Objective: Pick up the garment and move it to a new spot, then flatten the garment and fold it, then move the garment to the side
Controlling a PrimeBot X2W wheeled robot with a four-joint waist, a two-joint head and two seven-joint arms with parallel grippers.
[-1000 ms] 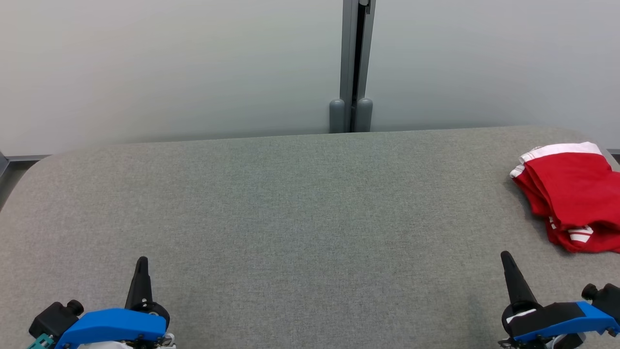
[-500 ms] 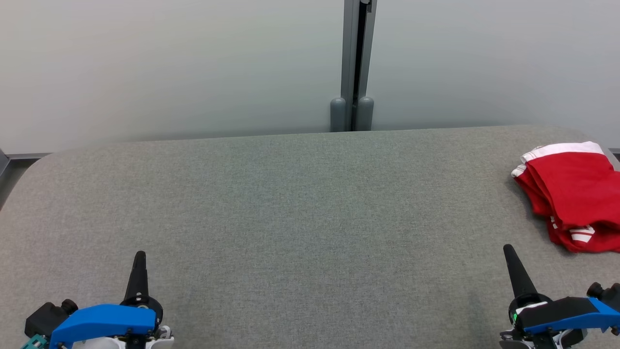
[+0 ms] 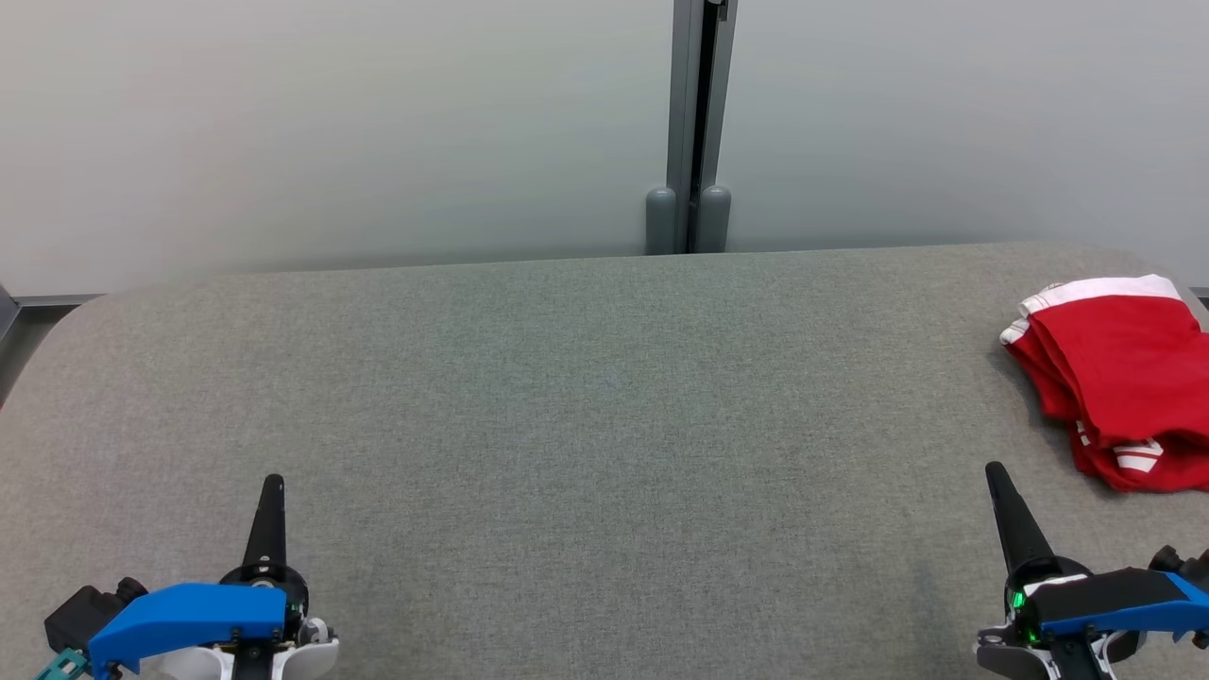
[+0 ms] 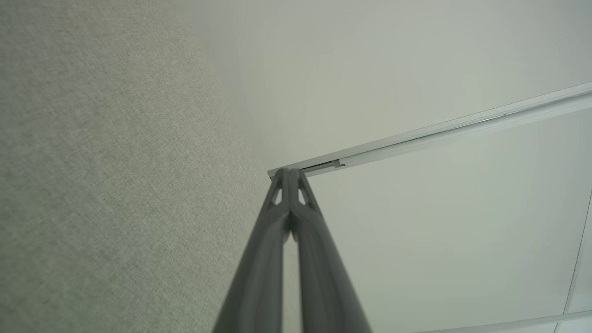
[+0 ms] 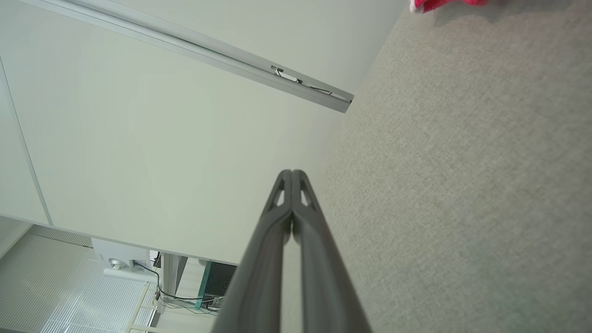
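Observation:
A folded red garment (image 3: 1119, 378) with white trim lies at the far right of the grey fabric table (image 3: 604, 397), partly past the head view's right edge. A sliver of the garment (image 5: 434, 3) peeks in at the top of the right wrist view. My left gripper (image 3: 271, 484) hovers at the lower left, shut and empty, its fingertips (image 4: 283, 178) pressed together. Near the lower right my right gripper (image 3: 994, 470) is shut too, holding nothing, a short way in front of the garment. Its fingertips (image 5: 299, 180) meet in its wrist view.
A pale wall stands behind the table, with a grey vertical post (image 3: 697, 123) at its middle. The table's rounded corners lie at the far left and far right. In the right wrist view a stand with cables (image 5: 162, 282) shows beyond the wall panel.
Both grippers' blue bodies have risen slightly away from the bottom edge and their fingers stand a little more upright. The garment has not moved.

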